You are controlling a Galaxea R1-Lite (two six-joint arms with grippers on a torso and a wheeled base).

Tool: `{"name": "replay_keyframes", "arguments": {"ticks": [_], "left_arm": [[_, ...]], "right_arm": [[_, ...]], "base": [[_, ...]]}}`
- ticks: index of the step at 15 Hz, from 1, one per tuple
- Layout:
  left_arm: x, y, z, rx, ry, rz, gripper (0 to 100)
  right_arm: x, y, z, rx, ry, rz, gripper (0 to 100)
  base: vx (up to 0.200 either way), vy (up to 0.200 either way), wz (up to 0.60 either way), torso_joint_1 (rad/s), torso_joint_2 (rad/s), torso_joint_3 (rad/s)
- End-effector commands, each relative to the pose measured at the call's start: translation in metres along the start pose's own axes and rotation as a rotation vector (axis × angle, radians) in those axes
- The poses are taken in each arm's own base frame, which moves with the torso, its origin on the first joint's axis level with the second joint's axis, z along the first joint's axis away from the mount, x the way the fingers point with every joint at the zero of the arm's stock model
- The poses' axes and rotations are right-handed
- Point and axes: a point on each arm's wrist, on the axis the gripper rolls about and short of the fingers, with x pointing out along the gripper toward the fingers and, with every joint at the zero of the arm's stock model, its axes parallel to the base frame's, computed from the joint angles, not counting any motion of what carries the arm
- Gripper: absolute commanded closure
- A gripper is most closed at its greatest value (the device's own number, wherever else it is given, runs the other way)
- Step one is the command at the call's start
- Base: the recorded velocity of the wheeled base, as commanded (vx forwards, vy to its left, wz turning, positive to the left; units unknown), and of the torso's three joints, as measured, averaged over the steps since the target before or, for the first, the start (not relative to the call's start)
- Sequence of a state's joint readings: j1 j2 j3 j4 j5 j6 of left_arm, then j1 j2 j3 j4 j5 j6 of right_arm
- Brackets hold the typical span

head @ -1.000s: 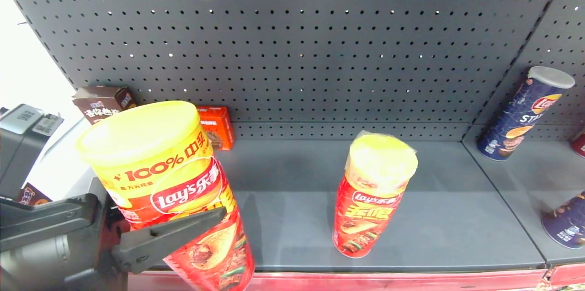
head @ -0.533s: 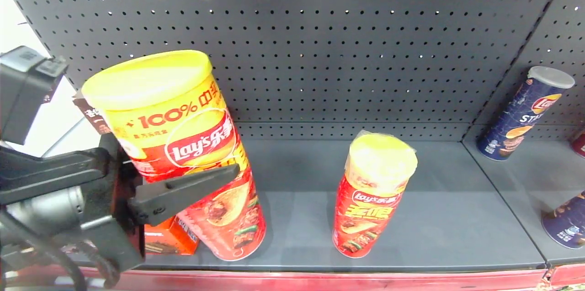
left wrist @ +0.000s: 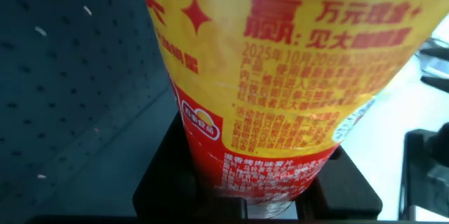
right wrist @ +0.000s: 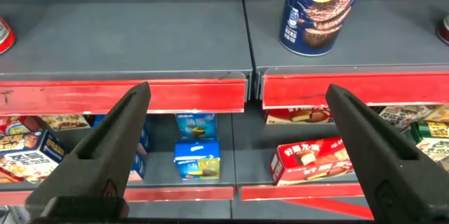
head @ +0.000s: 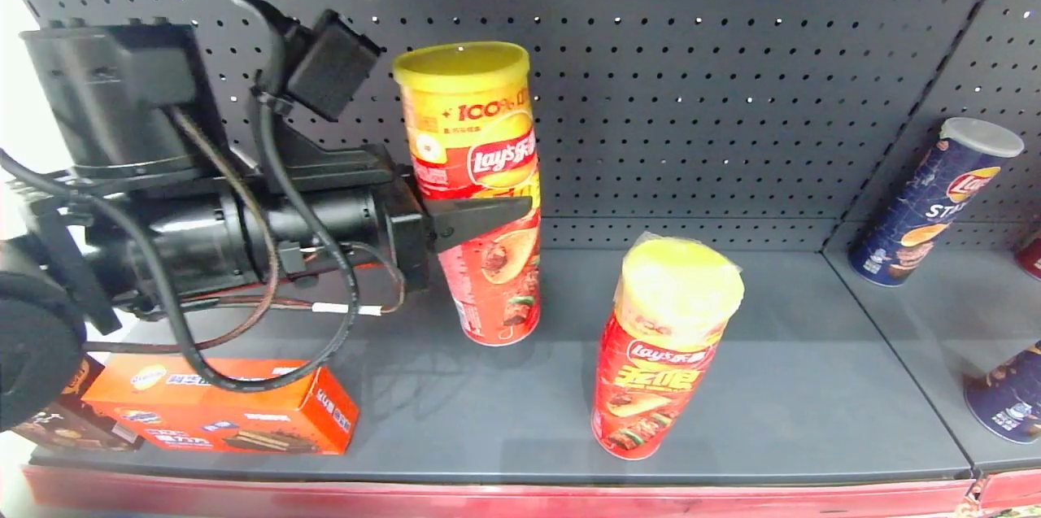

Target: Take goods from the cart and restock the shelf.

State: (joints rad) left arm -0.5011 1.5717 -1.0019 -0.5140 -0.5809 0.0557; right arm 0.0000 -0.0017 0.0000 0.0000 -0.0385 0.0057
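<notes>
A tall red and yellow chip can (head: pixel 472 119) with a yellow lid is held above a dark grey shelf (head: pixel 504 420), short of the perforated back panel (head: pixel 651 95). The left gripper (head: pixel 504 205) is clamped around the can's middle, one finger across its front. The can leans slightly. Its base is well clear of the shelf floor.

In the left wrist view the can (left wrist: pixel 280 76) sits tight between the jaws.

A second chip can (head: pixel 663 347) of the same kind stands upright nearer the front, to the right and apart. An orange box (head: pixel 219 416) lies flat at the front left.

The right gripper (right wrist: pixel 238 94) is spread wide and empty, facing the shelf's red front edge.

The step looks like placing. Next, the can probably needs straightening and setting down flat before the fingers let go.
</notes>
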Motion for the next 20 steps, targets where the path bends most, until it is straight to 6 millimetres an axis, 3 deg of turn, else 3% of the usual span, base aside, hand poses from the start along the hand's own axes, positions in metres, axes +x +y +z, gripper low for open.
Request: {"name": "replay_keyframes", "arguments": {"ticks": [1,4,6,11,20], "left_arm": [[0.034,0.019,-0.018,-0.033,0.051,-0.022,100],[0.061,0.039,-0.020,-0.009,0.018,-0.027,100],[0.084,0.057,-0.036,0.071,0.015,-0.041,100],[0.126,0.083,-0.046,0.093,-0.015,-0.083,100],[0.141,0.098,-0.047,0.034,0.049,-0.199,100]], "right_arm": [[0.000,0.000,0.000,0.000,0.003,0.000,0],[0.000,0.000,0.000,0.000,0.003,0.000,0],[0.000,0.000,0.000,0.000,0.003,0.000,0],[0.000,0.000,0.000,0.000,0.003,0.000,0],[0.000,0.000,0.000,0.000,0.003,0.000,0]], "base": [[0.000,0.000,0.00,0.000,0.00,0.000],[0.000,0.000,0.00,0.000,0.00,0.000],[0.000,0.000,0.00,0.000,0.00,0.000],[0.000,0.000,0.00,0.000,0.00,0.000],[0.000,0.000,0.00,0.000,0.00,0.000]]}}
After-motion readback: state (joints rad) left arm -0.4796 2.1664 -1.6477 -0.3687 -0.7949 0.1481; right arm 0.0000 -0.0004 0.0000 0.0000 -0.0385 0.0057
